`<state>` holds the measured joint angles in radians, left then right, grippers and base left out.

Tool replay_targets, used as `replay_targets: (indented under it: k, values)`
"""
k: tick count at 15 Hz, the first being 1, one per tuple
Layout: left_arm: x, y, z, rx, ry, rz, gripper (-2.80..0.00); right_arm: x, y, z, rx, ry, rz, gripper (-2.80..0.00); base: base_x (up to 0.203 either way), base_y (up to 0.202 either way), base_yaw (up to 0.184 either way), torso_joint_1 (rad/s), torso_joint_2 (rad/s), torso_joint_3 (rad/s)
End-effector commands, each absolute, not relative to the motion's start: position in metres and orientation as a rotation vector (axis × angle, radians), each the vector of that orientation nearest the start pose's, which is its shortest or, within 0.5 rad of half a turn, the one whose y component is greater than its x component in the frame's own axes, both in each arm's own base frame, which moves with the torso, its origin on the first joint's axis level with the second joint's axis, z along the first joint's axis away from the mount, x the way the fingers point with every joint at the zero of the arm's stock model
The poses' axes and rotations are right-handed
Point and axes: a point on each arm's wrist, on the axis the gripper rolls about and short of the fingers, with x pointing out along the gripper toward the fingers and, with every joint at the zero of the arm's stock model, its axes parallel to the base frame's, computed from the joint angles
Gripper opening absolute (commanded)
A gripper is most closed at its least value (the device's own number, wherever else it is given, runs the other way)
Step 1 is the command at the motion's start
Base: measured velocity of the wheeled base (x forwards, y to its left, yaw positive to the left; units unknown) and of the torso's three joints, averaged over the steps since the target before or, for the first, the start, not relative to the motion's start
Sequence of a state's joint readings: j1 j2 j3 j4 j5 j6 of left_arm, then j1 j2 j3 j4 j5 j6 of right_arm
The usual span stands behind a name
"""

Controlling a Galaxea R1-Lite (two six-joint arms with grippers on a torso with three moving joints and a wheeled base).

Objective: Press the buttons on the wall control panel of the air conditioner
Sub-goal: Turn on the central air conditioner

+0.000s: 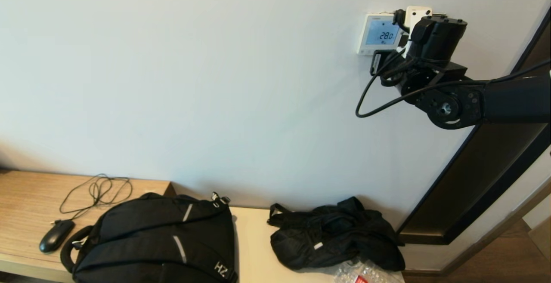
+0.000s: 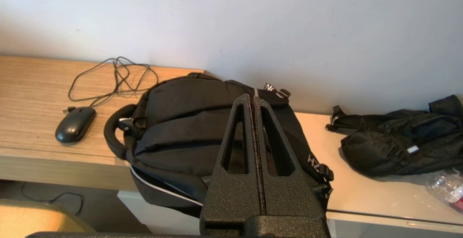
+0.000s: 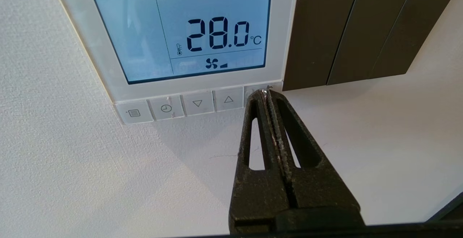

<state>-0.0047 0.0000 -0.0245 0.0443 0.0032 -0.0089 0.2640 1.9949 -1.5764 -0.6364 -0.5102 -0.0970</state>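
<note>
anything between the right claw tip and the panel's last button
Nothing shows: in the right wrist view the shut right claw sits at the end button of the control panel.

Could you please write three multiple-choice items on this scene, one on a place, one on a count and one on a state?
1. Which button does the right claw point its tip at?
A. the end key nearest the dark-brown panel
B. the menu key
C. the clock key

2. How many buttons show clear of the claw?
A. two
B. four
C. six

3. What state is the control panel screen in?
A. dark
B. lit, reading 28.0 °C
C. lit, reading 18.0 °C

Answers:
1 A, the shut tip lies over the last key beside the dark-brown panel.
2 B, menu, clock, down and up keys show.
3 B, the pale blue screen shows 28.0 °C.

The left claw hangs shut above the backpack.
</note>
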Motion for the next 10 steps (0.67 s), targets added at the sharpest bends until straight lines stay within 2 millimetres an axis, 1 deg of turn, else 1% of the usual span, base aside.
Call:
replay_targets:
  k: [1,3,8,10]
  values:
    - [-0.025,0.000,0.078,-0.009,0.018,-0.001,-2.80,0.398,0.099,0.295,-0.011,-0.196,-0.252,-2.80,0.000,0.000,0.000,0.000,0.00,0.000]
    - [-0.025,0.000,0.078,-0.009,0.018,0.000,-2.80,0.392,0.100,0.298,-0.005,-0.204,-0.260,-2.80,0.000,0.000,0.000,0.000,0.00,0.000]
    - [-0.025,0.000,0.078,-0.009,0.018,-0.001,-2.80,0.370,0.104,0.307,0.002,-0.209,-0.235,-2.80,0.000,0.000,0.000,0.000,0.00,0.000]
    - [-0.025,0.000,0.078,-0.009,0.018,-0.001,-2.80,0.367,0.110,0.308,0.003,-0.211,-0.226,-2.80,0.000,0.000,0.000,0.000,0.00,0.000]
